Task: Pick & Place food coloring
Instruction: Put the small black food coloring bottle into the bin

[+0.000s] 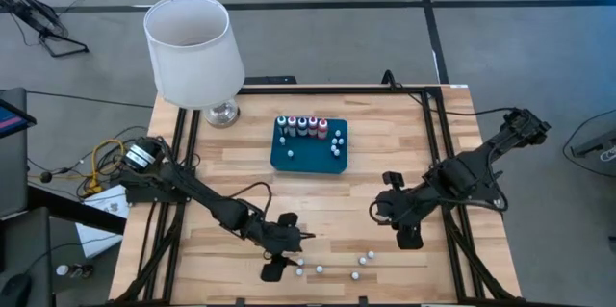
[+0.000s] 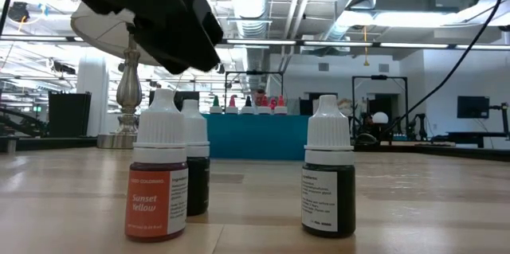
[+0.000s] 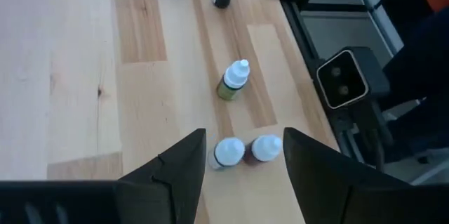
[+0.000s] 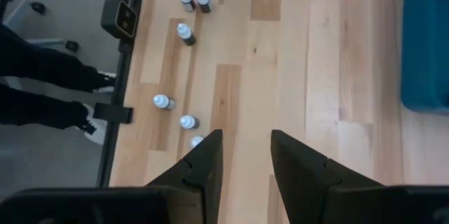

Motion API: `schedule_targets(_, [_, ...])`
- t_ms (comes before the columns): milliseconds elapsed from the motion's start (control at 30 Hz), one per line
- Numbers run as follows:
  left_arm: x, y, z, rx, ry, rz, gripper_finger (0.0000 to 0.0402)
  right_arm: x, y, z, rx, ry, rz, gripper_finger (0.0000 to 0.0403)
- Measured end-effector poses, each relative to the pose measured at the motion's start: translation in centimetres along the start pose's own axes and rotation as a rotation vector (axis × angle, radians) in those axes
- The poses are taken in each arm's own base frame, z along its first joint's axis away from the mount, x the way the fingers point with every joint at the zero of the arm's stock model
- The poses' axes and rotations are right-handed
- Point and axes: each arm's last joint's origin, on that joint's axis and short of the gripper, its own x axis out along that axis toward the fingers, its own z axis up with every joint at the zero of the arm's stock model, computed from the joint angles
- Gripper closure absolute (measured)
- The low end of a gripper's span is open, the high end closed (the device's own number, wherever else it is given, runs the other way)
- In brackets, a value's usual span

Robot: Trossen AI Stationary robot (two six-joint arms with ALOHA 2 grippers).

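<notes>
The left claw (image 1: 281,252), with its two dark fingers partly open and nothing held, is poised close over the near edge of the pale wooden tabletop (image 1: 385,124), left of that edge's middle. Framed between those fingers in the left wrist view is a pair of small upright food coloring bottles (image 3: 245,151), white-capped and touching each other, so that the pair lies straight ahead of and below the claw. Their long axes are seen to stand vertical, caps up; in the low view the nearer one bears an orange label (image 2: 156,202). A third bottle with yellowish contents (image 3: 233,82) stands upright a little farther along the same edge, and more white-capped bottles (image 1: 361,261) are scattered toward the near right. Other coloured bottles (image 1: 303,126) are already ranged along the far rim of the flat dark teal rectangular tray (image 1: 308,158) at the tabletop's centre. The right claw (image 1: 408,237), also parted and empty, waits near the right edge. The left arm is judged the nearer to the pair, with a short straight descent called for.
</notes>
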Motion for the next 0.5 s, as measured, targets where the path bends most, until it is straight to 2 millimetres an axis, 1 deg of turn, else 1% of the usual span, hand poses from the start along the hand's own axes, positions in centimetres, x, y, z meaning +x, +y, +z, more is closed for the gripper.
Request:
schedule_targets(200, [0.8, 0.0, -0.2, 0.021, -0.018, 0.019, 0.0219, 0.0, 0.2, -0.1, 0.001, -0.011, -0.024, 0.0292])
schedule_targets(267, [0.9, 0.1, -0.6, 0.039, 0.002, 0.04, 0.0219, 0.0, 0.2, -0.1, 0.001, -0.012, -0.025, 0.0292])
schedule_targets(500, [1.8, 0.1, -1.0, 0.054, -0.008, 0.026, 0.0219, 0.0, 0.1, -0.1, 0.002, -0.013, -0.026, 0.0292])
